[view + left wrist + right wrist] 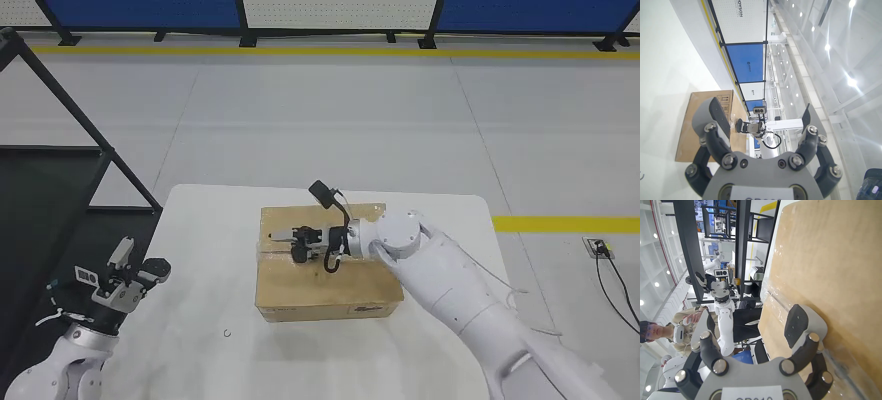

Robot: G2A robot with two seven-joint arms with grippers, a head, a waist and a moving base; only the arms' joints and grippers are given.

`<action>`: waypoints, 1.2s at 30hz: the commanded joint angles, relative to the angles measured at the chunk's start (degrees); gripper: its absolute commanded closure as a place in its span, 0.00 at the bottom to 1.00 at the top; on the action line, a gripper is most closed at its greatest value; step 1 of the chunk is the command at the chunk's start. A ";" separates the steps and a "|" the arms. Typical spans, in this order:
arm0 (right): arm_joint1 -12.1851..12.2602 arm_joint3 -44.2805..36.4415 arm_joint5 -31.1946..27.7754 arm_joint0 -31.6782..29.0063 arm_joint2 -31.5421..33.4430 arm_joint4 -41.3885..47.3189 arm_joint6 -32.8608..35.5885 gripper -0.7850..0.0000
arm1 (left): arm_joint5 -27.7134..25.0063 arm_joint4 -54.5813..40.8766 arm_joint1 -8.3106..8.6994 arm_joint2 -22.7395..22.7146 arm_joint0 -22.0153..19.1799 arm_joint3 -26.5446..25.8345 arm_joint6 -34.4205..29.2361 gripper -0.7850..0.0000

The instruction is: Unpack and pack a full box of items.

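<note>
In the top view, the right gripper (293,243) sits open just over the closed cardboard box (330,290), with nothing in it. Its arm stretches flat across the box top from the near right side. The box lies right under it on the white table (200,350), and its long side runs the same way the gripper points. The left gripper (135,270) hangs well apart from the box, past the table's edge, tipped up. In the left wrist view, the left gripper (762,117) is wide open and holds nothing. The box (687,136) stands ahead of it, beyond one finger. In the right wrist view, the right gripper (753,325) is open. One pad (797,325) lies close against the box (829,275), beside the clear tape (776,298) that runs on ahead of it.
</note>
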 commanded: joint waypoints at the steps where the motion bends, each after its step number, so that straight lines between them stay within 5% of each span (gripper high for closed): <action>1: -1.03 0.78 -0.10 0.51 -0.55 -0.07 -0.42 0.00 | -0.11 -0.39 0.03 -0.44 0.42 0.17 -0.11 0.00; 23: -10.42 11.17 -3.50 3.82 -2.95 -0.25 -1.89 0.00 | -1.35 -2.16 0.16 -2.37 3.52 0.53 -0.88 0.00; 36: -10.99 16.09 -5.81 5.60 -0.02 -0.11 3.90 0.00 | -1.45 -1.70 0.19 -1.70 4.08 0.13 -1.17 0.00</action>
